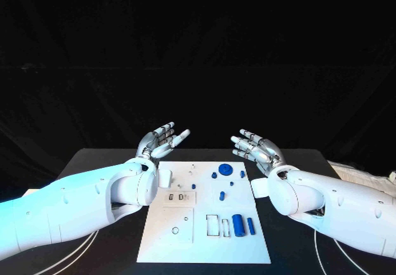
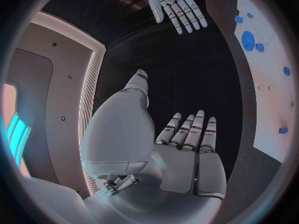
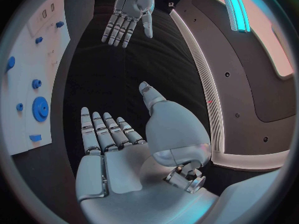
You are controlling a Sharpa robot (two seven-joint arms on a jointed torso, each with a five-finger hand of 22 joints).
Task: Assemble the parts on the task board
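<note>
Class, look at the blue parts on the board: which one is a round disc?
The blue gear at the task board's far end; the other parts are small pegs or long bars.

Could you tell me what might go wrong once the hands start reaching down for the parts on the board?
Both robot hands, left and right, are open and raised well above the task board's far part, one at each side. The small blue pieces near the blue gear lie close together; a finger could knock one. The blue cylinder lies on its side and might roll if nudged.
</note>
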